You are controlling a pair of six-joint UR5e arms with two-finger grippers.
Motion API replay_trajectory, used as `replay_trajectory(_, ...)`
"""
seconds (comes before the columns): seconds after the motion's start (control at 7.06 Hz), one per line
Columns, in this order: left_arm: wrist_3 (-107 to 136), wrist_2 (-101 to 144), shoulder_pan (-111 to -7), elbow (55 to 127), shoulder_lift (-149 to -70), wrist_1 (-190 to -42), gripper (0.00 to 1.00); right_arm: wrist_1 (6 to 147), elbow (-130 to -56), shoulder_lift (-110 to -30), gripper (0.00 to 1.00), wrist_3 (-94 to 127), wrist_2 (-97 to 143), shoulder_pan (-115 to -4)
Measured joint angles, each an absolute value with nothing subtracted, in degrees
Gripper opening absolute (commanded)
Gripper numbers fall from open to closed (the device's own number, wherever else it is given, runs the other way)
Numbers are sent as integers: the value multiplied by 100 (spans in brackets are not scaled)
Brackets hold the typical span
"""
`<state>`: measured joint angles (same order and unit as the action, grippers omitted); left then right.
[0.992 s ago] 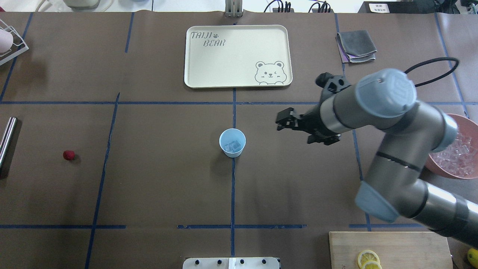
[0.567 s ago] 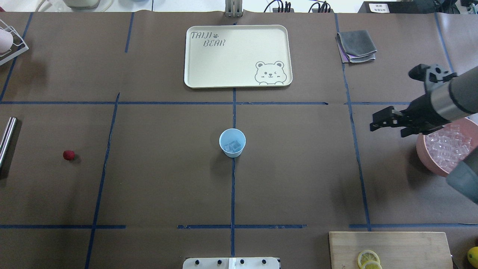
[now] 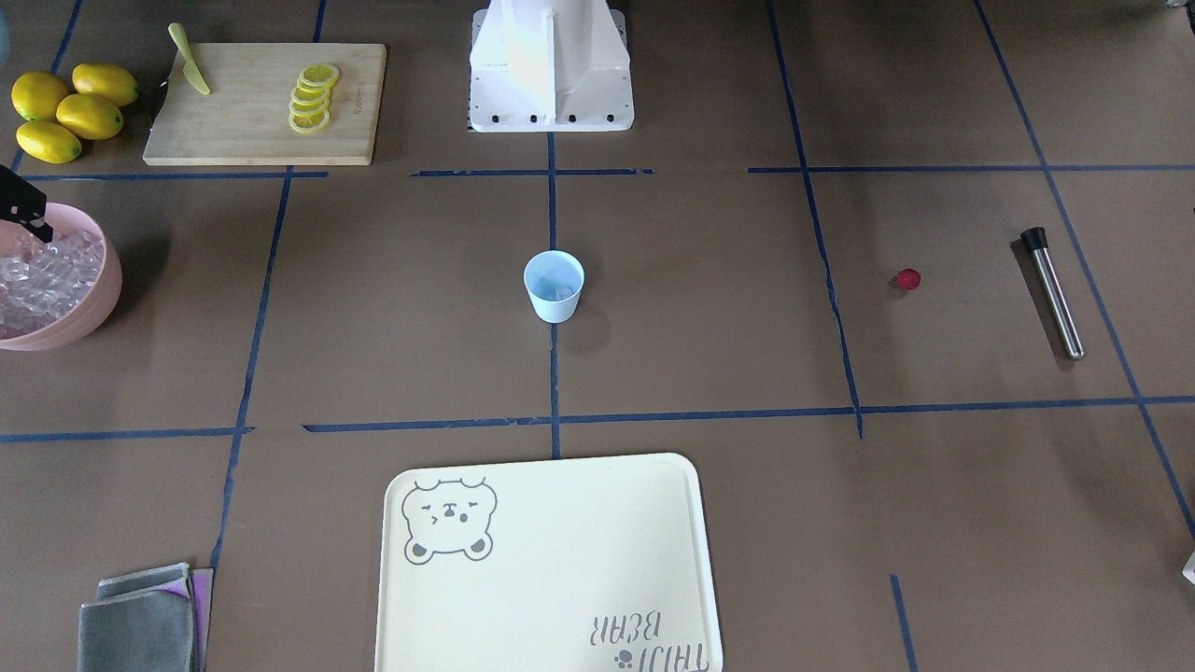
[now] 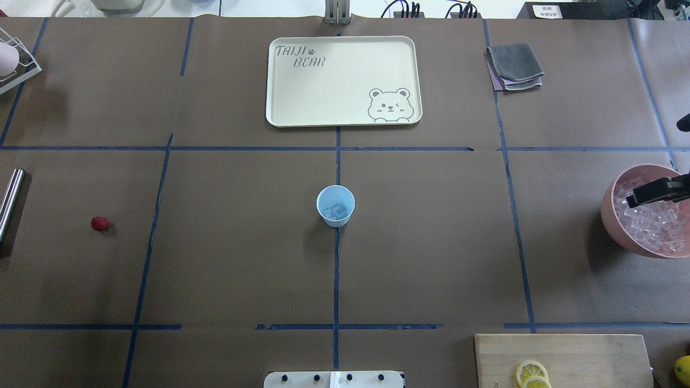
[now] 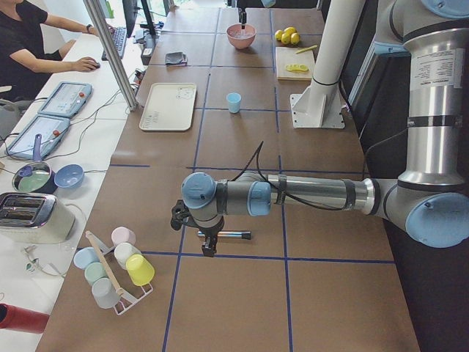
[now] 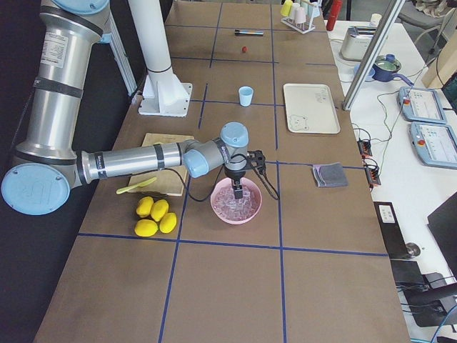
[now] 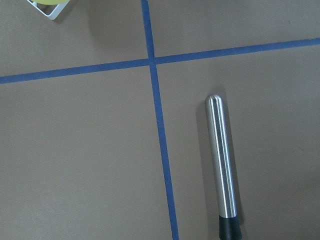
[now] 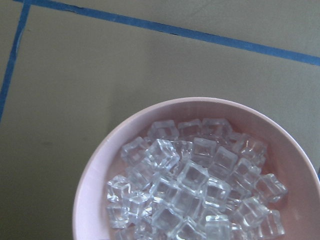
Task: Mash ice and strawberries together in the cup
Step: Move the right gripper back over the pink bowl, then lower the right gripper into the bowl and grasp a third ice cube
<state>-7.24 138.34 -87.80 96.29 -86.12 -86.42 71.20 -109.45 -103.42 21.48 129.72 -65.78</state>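
The pale blue cup (image 4: 335,206) stands at the table's middle with a few clear ice cubes (image 4: 338,210) inside; it also shows in the front view (image 3: 554,286). The small red strawberry (image 4: 99,223) lies alone far to the cup's left. My right gripper (image 4: 655,192) hangs over the pink bowl (image 4: 612,221) of ice cubes (image 8: 190,185); only part of it shows, but it is open. My left gripper (image 5: 207,246) hovers over a steel muddler (image 7: 221,165); it is open.
A cream bear tray (image 4: 302,97) lies beyond the cup. A grey cloth (image 4: 515,66) is at the back right. A cutting board (image 3: 233,121) with lemon slices (image 3: 310,93), a knife and whole lemons (image 3: 65,107) is near the bowl. A cup rack (image 5: 117,264) stands at the far left.
My right arm has swung away from beside the cup to the right and now hangs over the pink bowl. The cup, its ice and the strawberry have not moved.
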Motion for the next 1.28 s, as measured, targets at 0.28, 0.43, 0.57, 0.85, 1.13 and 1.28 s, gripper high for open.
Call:
replay_trajectory(0.28, -715, 13834, -8780, 9632, -8609, -8642, 100, 7073, -10840, -10354, 100, 1989, 12866, -6608)
replay_trajectory(0.43, -713, 13834, -8780, 9632, -8607, -8640, 100, 7055, -10807, -10341, 100, 1948, 12827, -6605)
replay_trajectory(0.57, -712, 13834, -8780, 9631, -8605, -8640, 100, 7044, -10785, -10322, 100, 1930, 12823, -6585)
replay_trajectory(0.85, -712, 13834, -8782, 9633, -8605, -8640, 100, 7036, -10717, -10312, 100, 1929, 12807, -6450)
replay_trajectory(1.13, -712, 13834, -8786, 9638, -8604, -8640, 100, 7038, -10606, -10310, 99, 1938, 12803, -6373)
replay_trajectory(1.28, -712, 13834, -8784, 9636, -8604, -8640, 100, 7039, -10532, -10304, 98, 1961, 12797, -6335)
